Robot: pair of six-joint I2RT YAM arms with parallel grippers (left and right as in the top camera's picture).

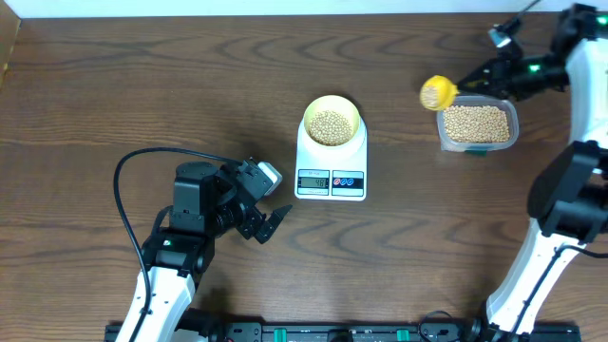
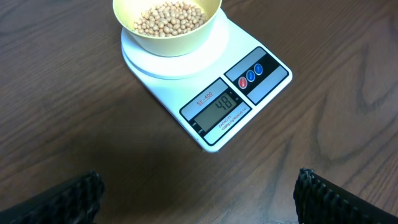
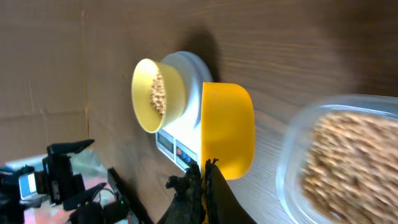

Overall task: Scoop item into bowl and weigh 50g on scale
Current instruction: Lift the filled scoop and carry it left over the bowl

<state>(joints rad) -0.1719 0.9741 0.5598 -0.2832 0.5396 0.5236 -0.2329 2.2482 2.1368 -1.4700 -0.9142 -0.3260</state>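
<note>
**A:** Where are the beans sitting?

**B:** A heap of beans [image 1: 331, 126] is lying in the bowl [image 1: 354, 111]. The bowl is resting on the round platform at the far end of the scale [image 1: 331, 195], in the middle of the tabletop [image 1: 142, 85]. The display [image 2: 219, 107] on the scale's near edge is showing 48. More beans are filling the clear tub [image 1: 478, 142] at the far right, well apart from the scale.

**A:** What is the right gripper doing?

**B:** The right gripper [image 3: 204, 180] is reaching in from the far right with its fingers pressed together, pinching the yellow scoop [image 1: 438, 92] at its edge. The scoop is hanging above the tabletop just left of the tub, between the tub and the scale but nearer the tub. From overhead it seems to be carrying a few beans.

**A:** And the left one?

**B:** The left gripper [image 1: 269, 225] is hovering near and to the left of the scale, apart from it, facing the display. Its fingers are standing spread wide, gripping nothing.
</note>
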